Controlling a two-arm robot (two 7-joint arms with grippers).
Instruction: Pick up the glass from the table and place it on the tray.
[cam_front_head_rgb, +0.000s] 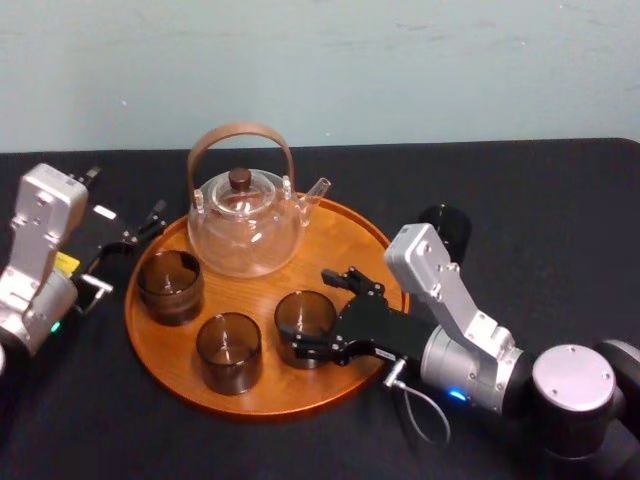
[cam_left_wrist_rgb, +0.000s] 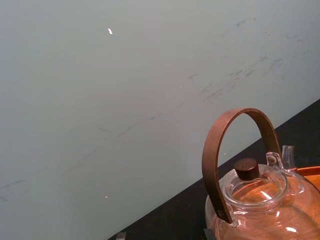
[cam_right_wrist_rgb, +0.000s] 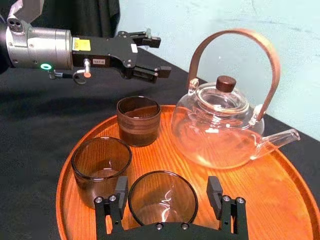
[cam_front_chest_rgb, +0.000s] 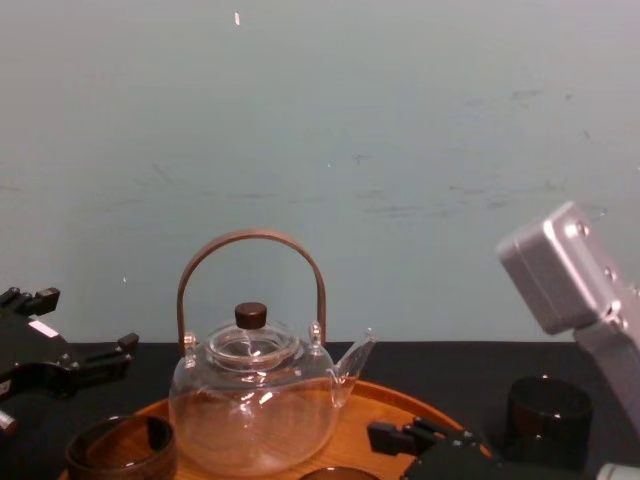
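A smoky brown glass (cam_front_head_rgb: 300, 308) stands upright on the round orange-brown wooden tray (cam_front_head_rgb: 365, 240), near its front right. My right gripper (cam_front_head_rgb: 312, 318) is open around this glass, one finger on each side. In the right wrist view a small gap shows between each pad (cam_right_wrist_rgb: 121, 190) and the glass (cam_right_wrist_rgb: 162, 202). My left gripper (cam_front_head_rgb: 140, 228) rests open and empty over the black table (cam_front_head_rgb: 560, 200) at the tray's left rim.
A clear glass teapot (cam_front_head_rgb: 245, 225) with a brown arched handle sits at the back of the tray. Two more brown glasses (cam_front_head_rgb: 170, 285) (cam_front_head_rgb: 228, 350) stand on the tray's left and front. A dark glass (cam_front_head_rgb: 447, 228) stands on the table behind my right arm.
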